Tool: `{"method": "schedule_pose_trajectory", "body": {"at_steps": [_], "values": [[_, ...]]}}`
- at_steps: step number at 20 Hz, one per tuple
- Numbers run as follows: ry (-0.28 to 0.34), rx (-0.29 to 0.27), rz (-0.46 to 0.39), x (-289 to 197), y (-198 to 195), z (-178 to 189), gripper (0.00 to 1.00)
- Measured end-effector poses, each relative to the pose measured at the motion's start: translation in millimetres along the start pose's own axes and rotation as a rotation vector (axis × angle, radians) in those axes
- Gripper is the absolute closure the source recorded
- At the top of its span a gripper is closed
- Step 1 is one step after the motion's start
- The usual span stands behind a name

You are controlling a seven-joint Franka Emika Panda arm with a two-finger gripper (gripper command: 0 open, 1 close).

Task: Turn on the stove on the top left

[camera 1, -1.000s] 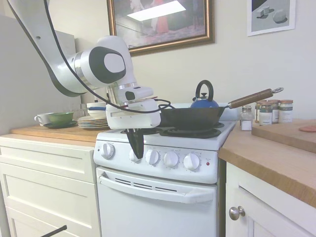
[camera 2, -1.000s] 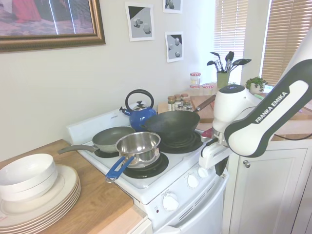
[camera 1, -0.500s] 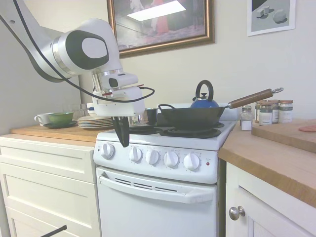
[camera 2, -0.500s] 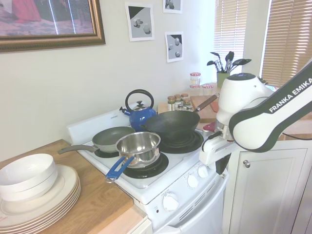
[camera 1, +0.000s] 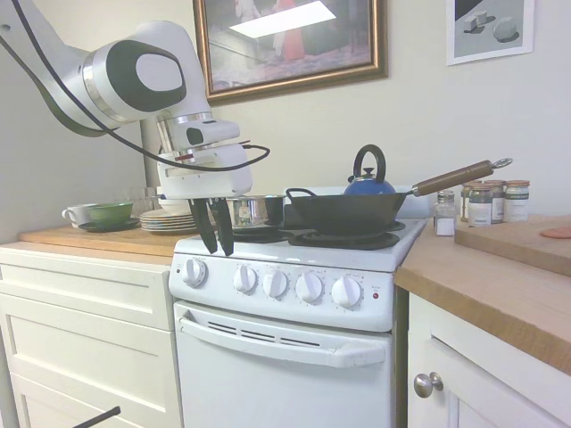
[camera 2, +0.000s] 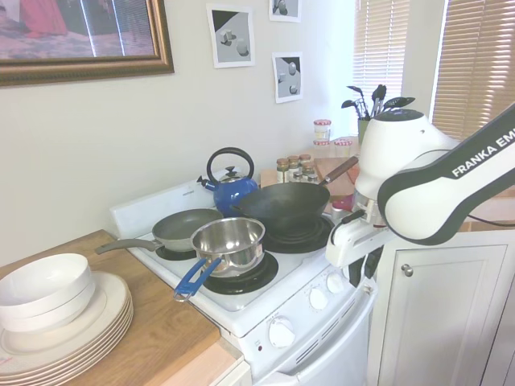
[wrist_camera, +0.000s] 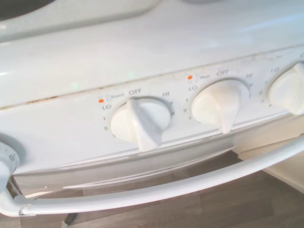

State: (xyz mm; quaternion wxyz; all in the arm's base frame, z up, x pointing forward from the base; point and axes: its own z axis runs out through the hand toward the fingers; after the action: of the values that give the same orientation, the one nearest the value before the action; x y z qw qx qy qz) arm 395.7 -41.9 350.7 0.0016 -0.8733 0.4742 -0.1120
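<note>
White stove [camera 1: 294,357] sat between a wooden worktop [camera 1: 98,239] and cabinets, framed picture [camera 1: 290,40] on the wall — wok [camera 1: 343,212], kettle [camera 1: 369,178], pots on burners. Hand [camera 1: 216,234] hung slightly open, empty, above the leftmost knob [camera 1: 194,272].

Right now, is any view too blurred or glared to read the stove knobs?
Wrist view: sharp enough, "Front" and "Rear" labels legible above two knobs. First exterior view: knob markings too small; ceiling light glares on the framed painting. Second exterior view: blinds washed out.
</note>
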Motion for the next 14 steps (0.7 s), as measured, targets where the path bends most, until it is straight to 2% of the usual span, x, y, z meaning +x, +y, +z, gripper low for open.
{"method": "schedule_pose_trajectory", "body": {"at_steps": [14], "values": [[-0.012, 0.015, -0.033, 1.9, 2.0, -7.3, 0.0]]}}
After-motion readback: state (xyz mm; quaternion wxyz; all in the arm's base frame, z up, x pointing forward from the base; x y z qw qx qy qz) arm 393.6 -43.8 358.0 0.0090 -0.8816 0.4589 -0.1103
